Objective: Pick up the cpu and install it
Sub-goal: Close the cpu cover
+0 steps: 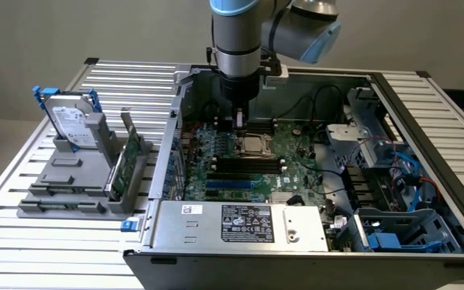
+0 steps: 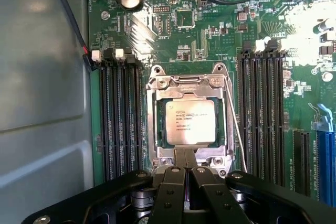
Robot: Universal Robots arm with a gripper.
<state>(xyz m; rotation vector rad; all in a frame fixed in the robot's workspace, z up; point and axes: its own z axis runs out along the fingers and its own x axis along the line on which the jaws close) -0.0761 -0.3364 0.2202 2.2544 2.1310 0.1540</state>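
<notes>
Silver hard drive (image 1: 75,124) and green circuit card (image 1: 128,158) stand in a grey fixture (image 1: 61,192) at the exterior view's left. Rightward we see the gripper (image 1: 238,122) pinched shut, empty, beside the cpu (image 2: 190,121), seated in its socket (image 2: 185,81).

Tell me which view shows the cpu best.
The wrist view: the cpu lies face-on in its socket frame, silvery top and printing plain. In the exterior view the cpu is just a small pale square on the motherboard, seen at a slant.
</notes>
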